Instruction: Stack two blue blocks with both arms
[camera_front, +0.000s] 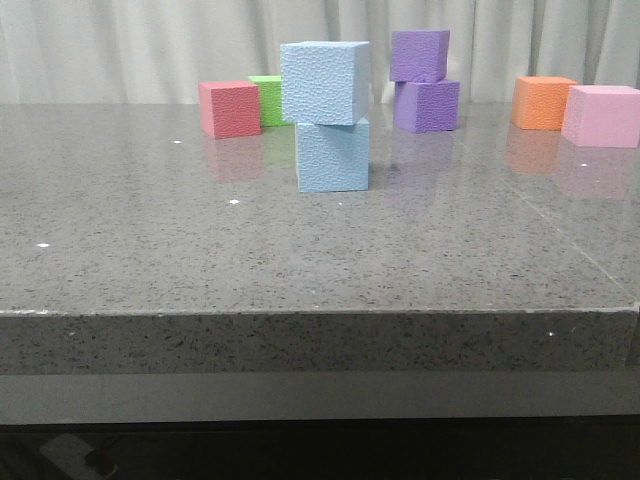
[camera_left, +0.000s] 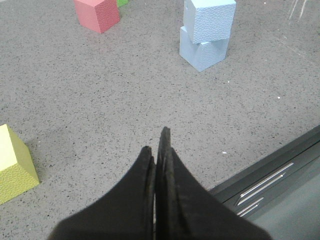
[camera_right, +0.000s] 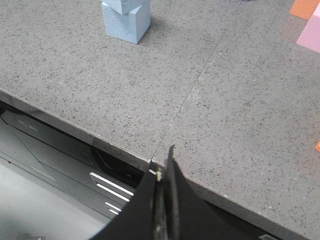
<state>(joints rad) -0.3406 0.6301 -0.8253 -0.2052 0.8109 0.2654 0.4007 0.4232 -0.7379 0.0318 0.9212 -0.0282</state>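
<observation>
Two pale blue blocks stand stacked mid-table. The upper blue block rests turned and shifted a little left on the lower blue block. The stack also shows in the left wrist view, upper on lower, and in the right wrist view. My left gripper is shut and empty, well back from the stack over the table. My right gripper is shut and empty above the table's front edge. Neither gripper shows in the front view.
A red cube and green cube stand behind-left of the stack; two stacked purple cubes behind-right. An orange cube and pink cube stand far right. A yellow-green cube lies near my left gripper.
</observation>
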